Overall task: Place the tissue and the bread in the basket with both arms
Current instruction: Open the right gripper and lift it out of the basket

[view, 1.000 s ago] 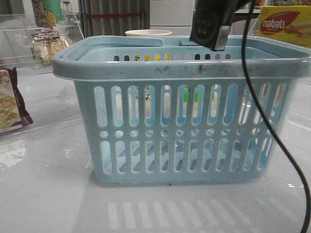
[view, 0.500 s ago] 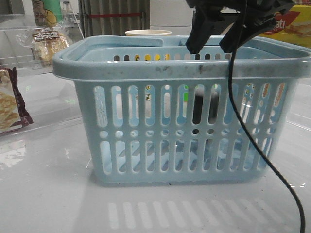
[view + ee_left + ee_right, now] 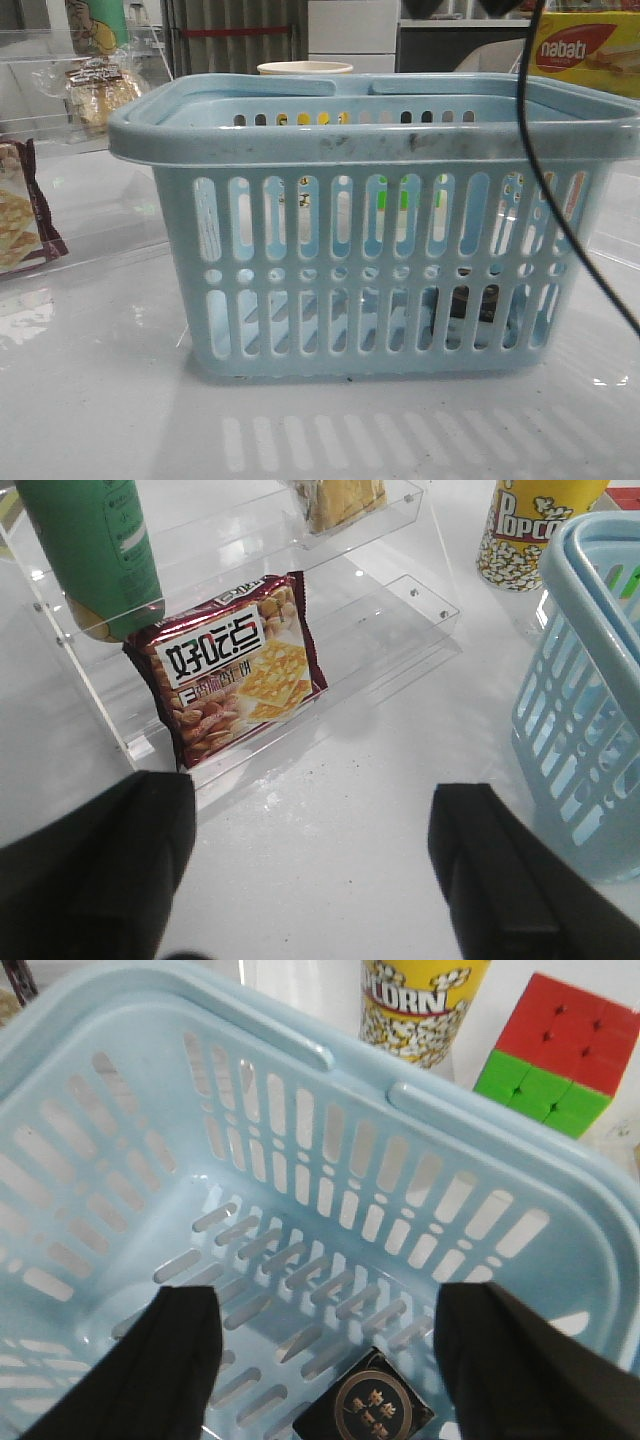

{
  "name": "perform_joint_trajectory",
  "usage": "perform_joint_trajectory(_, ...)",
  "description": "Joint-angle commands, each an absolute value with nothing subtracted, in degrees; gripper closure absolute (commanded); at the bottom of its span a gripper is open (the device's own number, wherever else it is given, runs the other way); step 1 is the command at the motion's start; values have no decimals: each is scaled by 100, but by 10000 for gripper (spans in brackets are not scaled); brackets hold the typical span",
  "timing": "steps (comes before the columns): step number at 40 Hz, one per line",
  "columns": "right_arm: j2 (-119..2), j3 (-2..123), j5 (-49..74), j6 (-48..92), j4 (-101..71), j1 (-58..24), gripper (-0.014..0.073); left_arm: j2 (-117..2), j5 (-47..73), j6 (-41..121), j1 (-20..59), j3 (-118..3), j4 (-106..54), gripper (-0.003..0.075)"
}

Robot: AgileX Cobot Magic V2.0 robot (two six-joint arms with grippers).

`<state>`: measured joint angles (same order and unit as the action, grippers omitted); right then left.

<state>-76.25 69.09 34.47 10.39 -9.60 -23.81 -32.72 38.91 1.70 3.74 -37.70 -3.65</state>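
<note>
- Counter [image 3: 100,400]: glossy white surface showing reflections; clear acrylic shelving [image 3: 380,630] stands at its left.
- Large light-blue slotted plastic basket [image 3: 375,140]: upright at centre.
- Bread in a clear plastic bag with dark label [image 3: 97,88]: on the far left shelf, outside the basket; judged the remaining step.
- Left claw [image 3: 310,880]: wide, empty, low over the counter by a maroon-edged cracker packet [image 3: 230,675]; it should pass this packet and grip the bag's body.
- Right claw [image 3: 325,1360]: wide, empty, above the basket interior.
- Small dark tissue pack [image 3: 365,1410]: lying on the basket floor.
</note>
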Motion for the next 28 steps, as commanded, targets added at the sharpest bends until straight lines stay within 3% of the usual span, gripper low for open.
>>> perform_joint_trajectory(1,-7005,7070,3292,1158,-883,-2386,34,-3312,3458,178,419,-3940,-434,172)
perform_joint_trajectory(28,-4001,5089,3697,1158,-625,-2381,34,-3312,2918,178,419,-3940,-434,173)
